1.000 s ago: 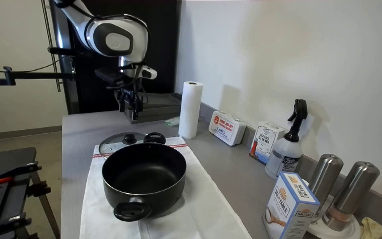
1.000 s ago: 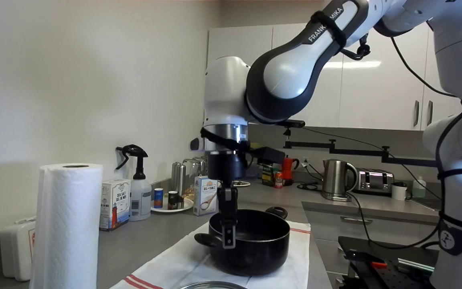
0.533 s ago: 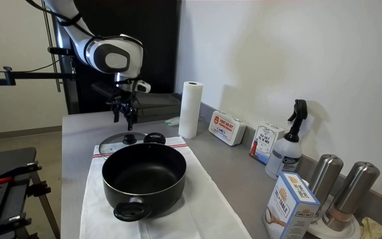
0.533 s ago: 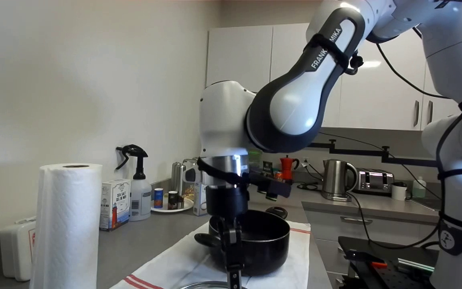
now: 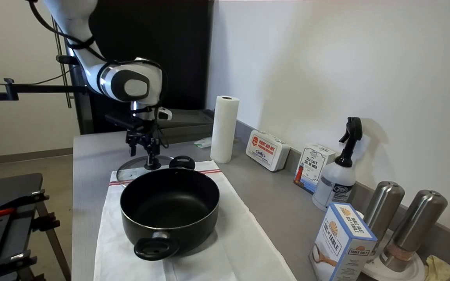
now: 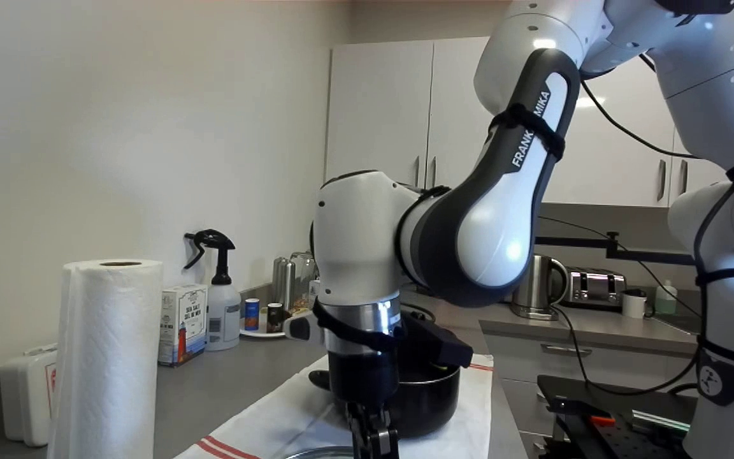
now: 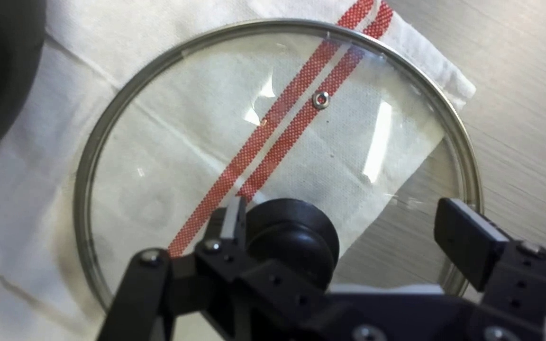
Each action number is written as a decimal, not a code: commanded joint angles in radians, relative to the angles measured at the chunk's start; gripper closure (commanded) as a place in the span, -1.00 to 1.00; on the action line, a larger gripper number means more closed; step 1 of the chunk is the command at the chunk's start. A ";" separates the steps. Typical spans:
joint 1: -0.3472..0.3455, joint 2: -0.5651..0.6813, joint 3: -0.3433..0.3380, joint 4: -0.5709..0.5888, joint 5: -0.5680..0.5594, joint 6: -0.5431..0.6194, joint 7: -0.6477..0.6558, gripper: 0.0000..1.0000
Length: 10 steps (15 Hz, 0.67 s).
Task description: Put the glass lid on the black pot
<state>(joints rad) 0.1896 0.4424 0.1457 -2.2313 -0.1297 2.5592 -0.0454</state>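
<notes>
Glass lid (image 7: 277, 156) lies flat, knob (image 7: 296, 232) up, partly on the striped towel (image 5: 240, 246), partly on bare table (image 5: 92, 187), near the uncovered black pot (image 5: 170, 205) — laid so, I judge, for a pinch from above and a short carry. Hand (image 7: 345, 218) spread about the knob — one finger just beside it, the other well apart. Contact: cannot tell from here.

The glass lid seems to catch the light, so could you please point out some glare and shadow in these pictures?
In the wrist view, white reflections, one a long streak, show on the glass lid; in an exterior view, the spray bottle throws a soft shadow on the wall; in an exterior view, a bright highlight sits on the white arm.
</notes>
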 commanded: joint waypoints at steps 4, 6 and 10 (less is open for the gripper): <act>0.023 0.054 -0.035 0.040 -0.060 0.066 0.009 -1.00; 0.019 0.059 -0.039 0.052 -0.061 0.071 0.005 -1.00; 0.011 0.068 -0.043 0.078 -0.053 0.067 -0.002 -1.00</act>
<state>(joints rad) 0.1958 0.4874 0.1135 -2.1840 -0.1672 2.6118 -0.0458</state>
